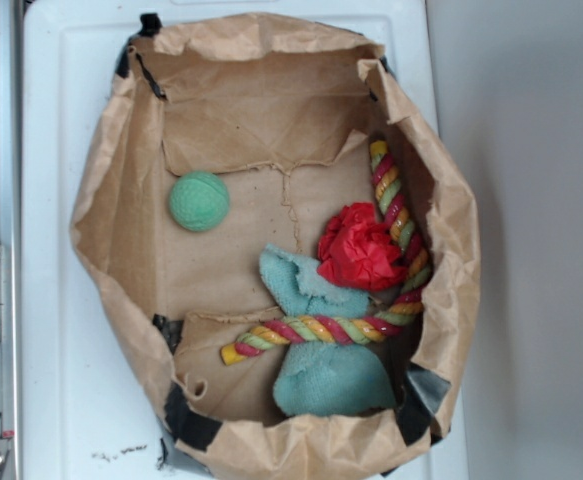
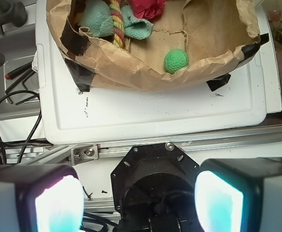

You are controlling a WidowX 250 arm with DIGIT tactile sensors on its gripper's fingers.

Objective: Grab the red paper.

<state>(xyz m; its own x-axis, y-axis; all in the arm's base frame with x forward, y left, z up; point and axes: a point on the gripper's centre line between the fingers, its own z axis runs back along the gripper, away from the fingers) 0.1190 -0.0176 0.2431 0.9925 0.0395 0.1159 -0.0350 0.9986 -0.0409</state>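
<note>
Paper-lined bin (image 1: 111,200) on a white lid (image 1: 51,350), seen from above and from the wrist.

Exterior: crumpled red paper (image 1: 361,248) sits right of centre, touching a twisted rope (image 1: 316,330) and terry cloth (image 1: 321,375); a knobbly green ball (image 1: 199,201) lies apart. Wrist: the gripper (image 2: 138,200) hangs outside the bin, fingers (image 2: 58,203) wide apart, empty; red paper at top edge.

A robotics lab: a bare aluminium frame rail (image 2: 189,145), loose black cables (image 2: 15,121), and a taped brown paper bin (image 1: 121,200) on a white plastic surface (image 2: 155,111)
</note>
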